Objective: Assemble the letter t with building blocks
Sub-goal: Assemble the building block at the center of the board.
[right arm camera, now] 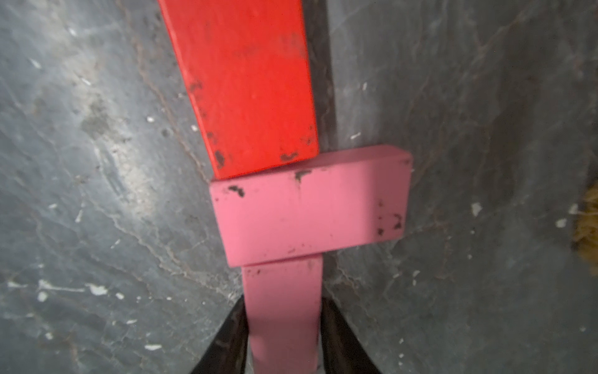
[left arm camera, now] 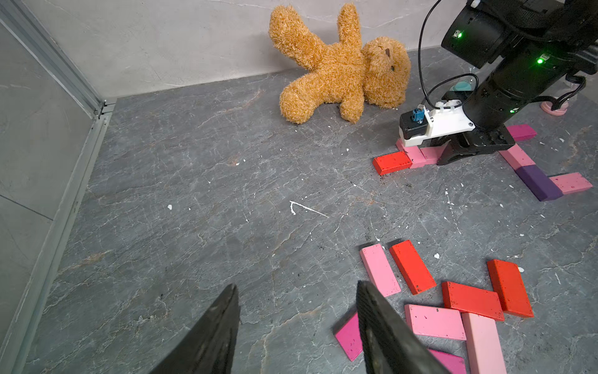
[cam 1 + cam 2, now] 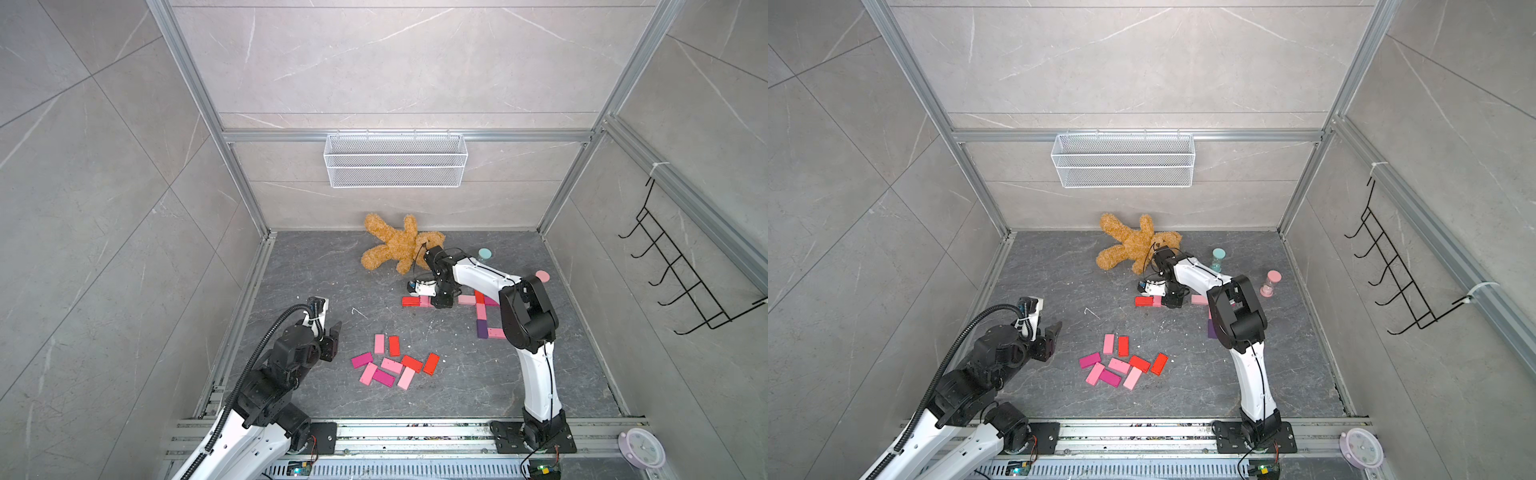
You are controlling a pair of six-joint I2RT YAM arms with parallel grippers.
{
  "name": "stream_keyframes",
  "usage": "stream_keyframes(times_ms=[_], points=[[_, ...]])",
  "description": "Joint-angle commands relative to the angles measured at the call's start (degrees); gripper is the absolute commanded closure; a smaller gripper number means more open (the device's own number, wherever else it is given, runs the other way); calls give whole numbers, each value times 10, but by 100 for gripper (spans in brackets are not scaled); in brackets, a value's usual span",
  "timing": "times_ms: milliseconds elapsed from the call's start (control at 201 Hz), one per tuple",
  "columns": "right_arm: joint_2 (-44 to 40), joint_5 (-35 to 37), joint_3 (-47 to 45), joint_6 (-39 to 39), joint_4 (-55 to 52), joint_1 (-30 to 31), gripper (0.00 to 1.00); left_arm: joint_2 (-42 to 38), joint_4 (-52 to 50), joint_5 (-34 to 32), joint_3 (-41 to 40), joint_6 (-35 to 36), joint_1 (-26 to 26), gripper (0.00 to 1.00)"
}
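Fingers (image 1: 226, 343) of your right gripper (image 1: 283, 306) flank a pink block (image 1: 283, 323) in the far row (image 3: 411, 301) — gripped or loose, you cannot tell; left gripper (image 2: 297, 285) hovers parted, empty.

- Red block (image 1: 249, 84): matt paint, chipped black at the corners.
- Teddy bear (image 2: 339, 64): shaggy tan plush.
- Floor (image 2: 194, 194): dark veined stone, white-flecked.
- Wire basket (image 3: 395, 160), twelve o'clock: white metal mesh.

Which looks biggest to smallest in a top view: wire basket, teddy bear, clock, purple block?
1. wire basket
2. teddy bear
3. clock
4. purple block
The basket hangs higher on the wall, nearer the camera, so its lead over the bear may be only apparent.
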Motion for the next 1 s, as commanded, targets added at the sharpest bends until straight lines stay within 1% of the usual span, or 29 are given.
stream_keyframes(times_ms=[0,174,483,617,896,991], points=[[54,-16,-23,-4,-16,10,62,2,21,7,-3,11,1,40],[49,-22,-32,-15,-18,11,66,3,25,10,-3,12,2,40],[41,-16,-46,-31,-4,10,67,6,28,11,-4,14,1,40],[36,-22,-50,-44,-4,11,70,8,29,12,-5,16,1,40],[45,-16,-38,-51,-9,11,70,13,32,16,-4,16,1,40],[48,-14,-36,-51,-8,11,69,10,33,16,-5,18,1,40]])
